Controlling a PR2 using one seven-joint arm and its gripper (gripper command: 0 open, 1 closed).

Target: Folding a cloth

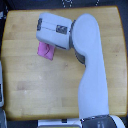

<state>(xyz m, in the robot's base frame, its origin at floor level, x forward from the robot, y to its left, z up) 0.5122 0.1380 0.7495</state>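
The cloth (pixel 46 51) is a small pink-magenta fabric piece lying on the wooden tabletop (pixel 30 75), left of centre in the exterior view. Only part of it shows; the rest is hidden under the robot's white wrist, which hangs right over it. The arm reaches in from the bottom right. The gripper itself is hidden beneath the wrist housing, so its fingers do not show and I cannot tell whether they touch the cloth.
The white arm (pixel 92 75) crosses the right half of the table. A pale object (pixel 1 85) sits at the exterior view's left edge. The table's edges run near the frame borders.
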